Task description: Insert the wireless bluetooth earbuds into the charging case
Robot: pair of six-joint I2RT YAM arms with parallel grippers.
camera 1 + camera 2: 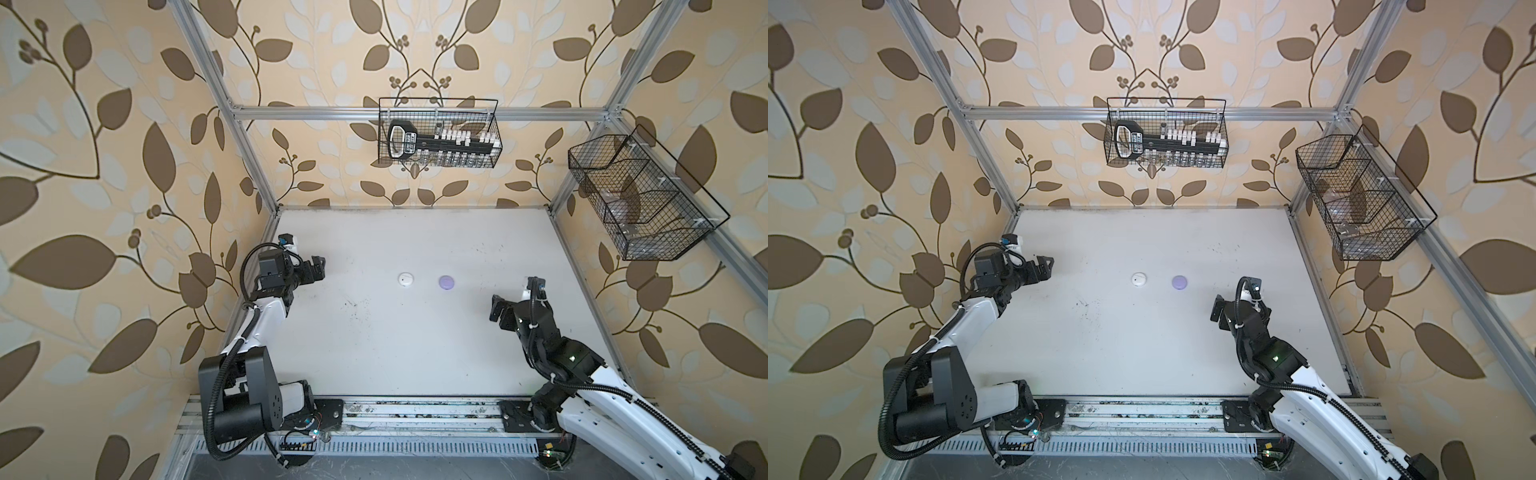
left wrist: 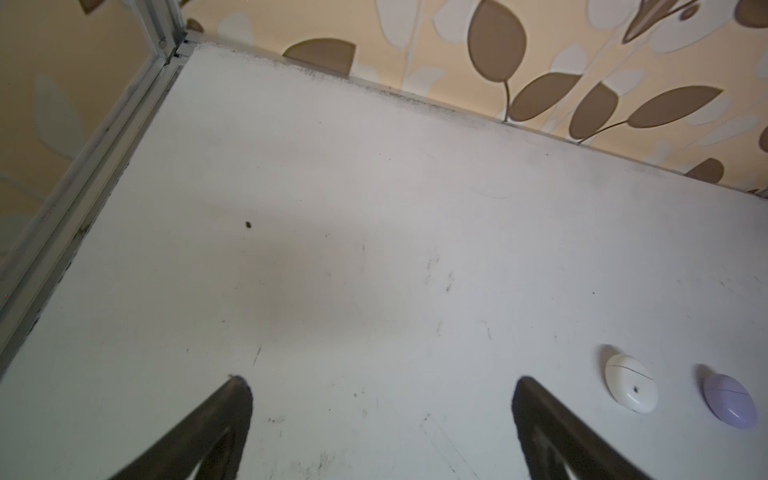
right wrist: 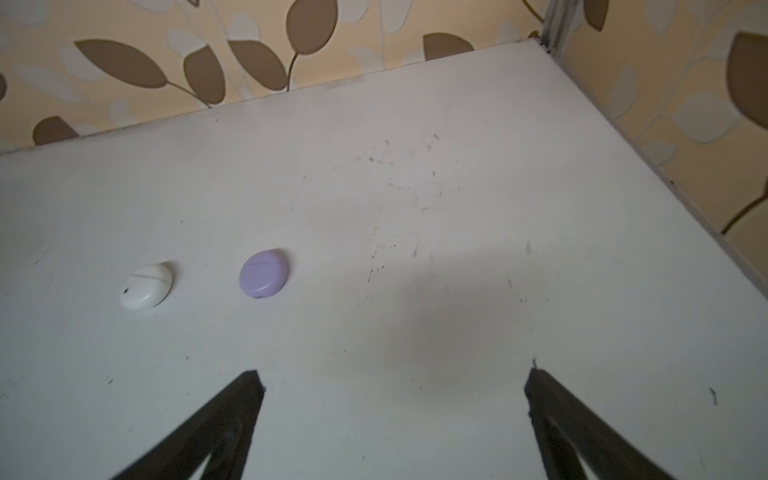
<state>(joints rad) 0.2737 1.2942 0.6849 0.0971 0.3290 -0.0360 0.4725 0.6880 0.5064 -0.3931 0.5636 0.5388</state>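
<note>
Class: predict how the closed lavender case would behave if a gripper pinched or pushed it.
The lavender case looks smooth and domed, so it may slip from a pinch. It lies flat on the table, so a push would probably slide it, not roll it.

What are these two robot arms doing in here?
Nothing is being handled right now. A round white plastic charging case and a round lavender plastic case lie shut, side by side but apart, on the white table. The left gripper and right gripper hang open and empty, one on each side, touching neither case. No loose earbuds show anywhere, so they may already be inside.
</note>
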